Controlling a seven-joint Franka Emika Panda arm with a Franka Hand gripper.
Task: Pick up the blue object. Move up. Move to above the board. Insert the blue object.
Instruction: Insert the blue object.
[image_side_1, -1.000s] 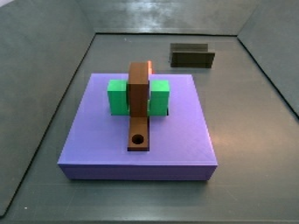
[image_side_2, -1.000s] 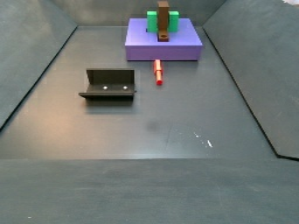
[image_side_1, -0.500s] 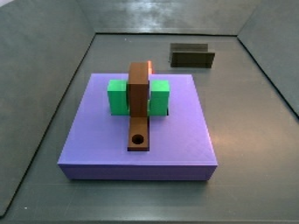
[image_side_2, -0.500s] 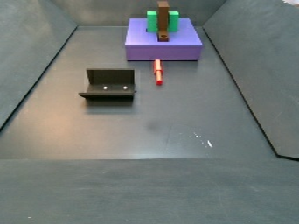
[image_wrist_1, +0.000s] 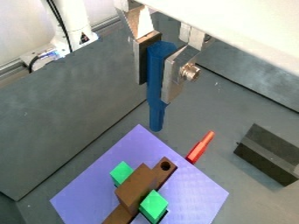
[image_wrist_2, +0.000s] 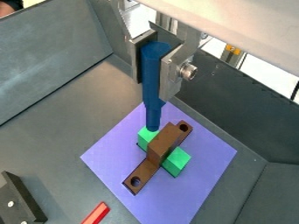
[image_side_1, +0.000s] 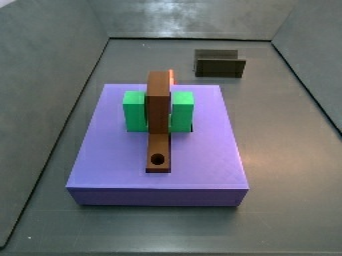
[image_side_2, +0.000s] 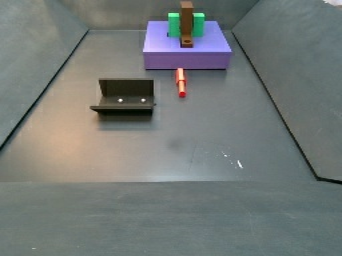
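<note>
Plenty of bare table (image_side_2: 187, 150) between walls. Hand (image_wrist_1: 159, 61) high above the board (image_wrist_2: 156, 156), clenched on the slim dark blue object (image_wrist_1: 158, 83), hanging upright.

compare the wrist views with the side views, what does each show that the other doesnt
Only the wrist views show the claw, shut on the blue object and held high above the board.

Only a side view shows the fixture fully, open side up, and the whole floor.

Both show the board through the green block on the purple slab, and the red peg on the floor beside the slab.
</note>
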